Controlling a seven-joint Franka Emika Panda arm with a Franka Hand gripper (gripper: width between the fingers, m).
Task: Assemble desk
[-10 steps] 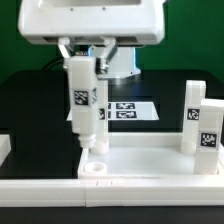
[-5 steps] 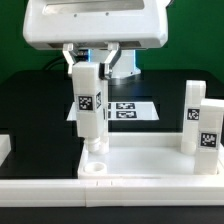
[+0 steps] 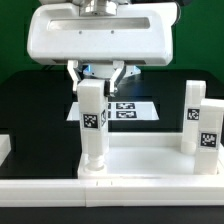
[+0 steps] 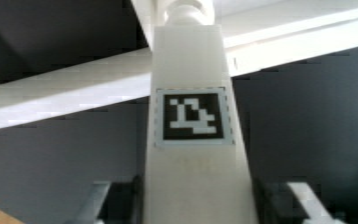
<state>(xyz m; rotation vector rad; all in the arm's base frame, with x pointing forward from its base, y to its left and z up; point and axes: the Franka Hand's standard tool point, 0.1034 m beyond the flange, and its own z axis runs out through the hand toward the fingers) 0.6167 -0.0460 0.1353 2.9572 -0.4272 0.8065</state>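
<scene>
We hold one desk leg [image 3: 93,125] upright at frame centre in the exterior view, the gripper [image 3: 97,78] clamped on its top end, fingers on either side. Its foot meets the tabletop [image 3: 150,160] at the near corner socket, lower centre of the frame. In the wrist view the same leg [image 4: 192,130] fills the middle, tag facing us, running down toward the white tabletop rim.

From here, we judge the main risk is a tilted entry: if the leg leans, it may jam or cross-thread in the socket, or push the tabletop along the table. Letting go early could topple it.

We count four legs in view: one held, one mostly hidden behind it, two more [image 3: 200,125] standing at right. One tabletop. One marker board [image 3: 127,108] behind.
</scene>
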